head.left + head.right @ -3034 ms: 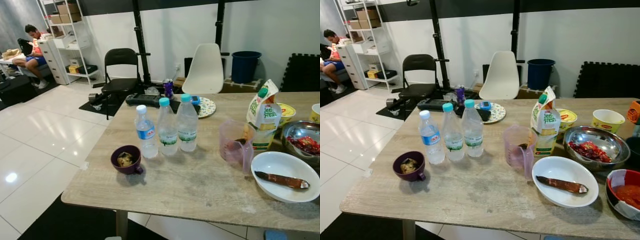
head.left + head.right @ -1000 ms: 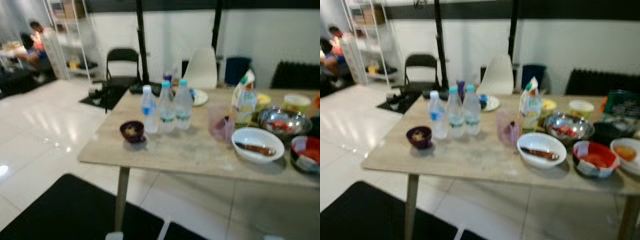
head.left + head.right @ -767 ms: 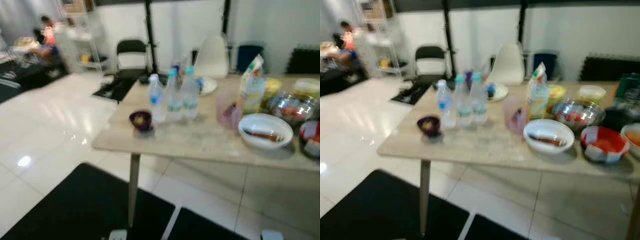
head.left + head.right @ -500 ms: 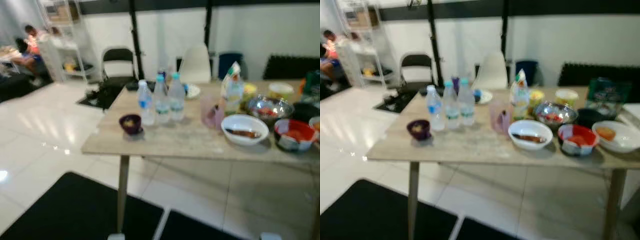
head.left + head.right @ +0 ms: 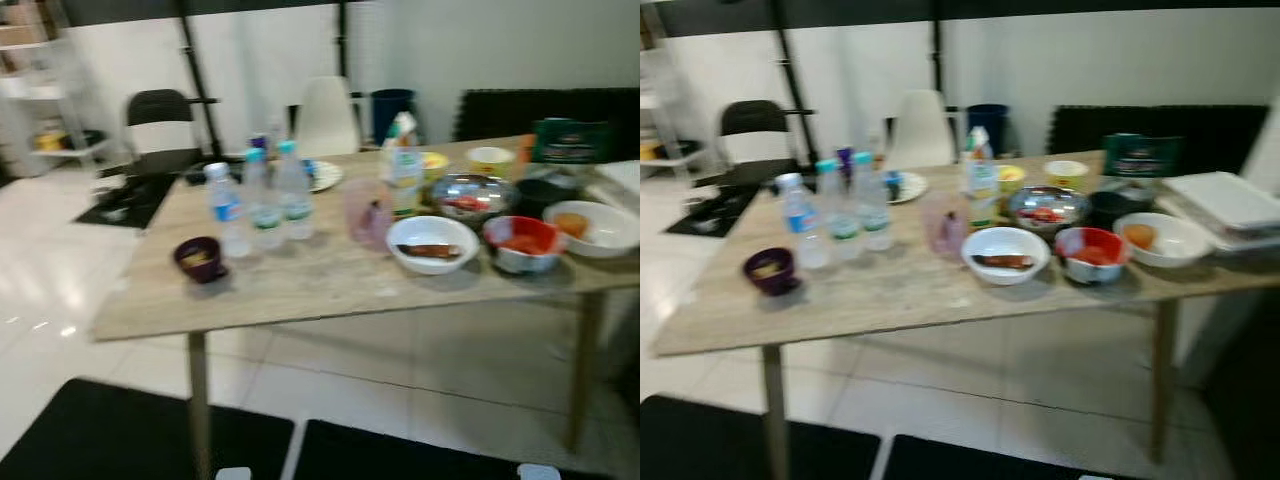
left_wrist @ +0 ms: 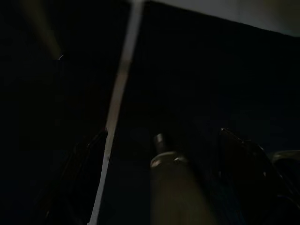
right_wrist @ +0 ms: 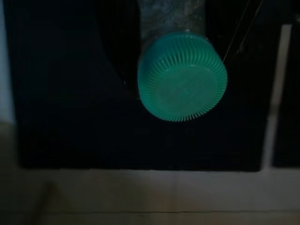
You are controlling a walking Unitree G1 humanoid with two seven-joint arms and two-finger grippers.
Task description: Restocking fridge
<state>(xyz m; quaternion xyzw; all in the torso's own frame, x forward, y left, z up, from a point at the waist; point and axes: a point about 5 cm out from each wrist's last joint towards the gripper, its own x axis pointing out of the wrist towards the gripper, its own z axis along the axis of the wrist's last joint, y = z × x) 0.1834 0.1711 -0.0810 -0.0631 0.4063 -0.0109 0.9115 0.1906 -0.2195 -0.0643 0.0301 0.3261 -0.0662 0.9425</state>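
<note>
Your right gripper (image 7: pixel 180 61) had its jaws clamped on a green-capped water bottle (image 7: pixel 182 77), hanging below the tabletop (image 5: pixel 890 290); I could not tell the left jaws' state. Three more bottles (image 5: pixel 838 210) stood far left. Likely heavy, slick plastic: you should grip mid-body.

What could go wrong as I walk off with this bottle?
1. The teal-capped bottle in the right hand hangs above hard floor, and the grip on it is too dark to judge, so it may slip.
2. The head views are blurred, and a table leg and black mats lie close ahead, so a bump or trip is possible.
</note>
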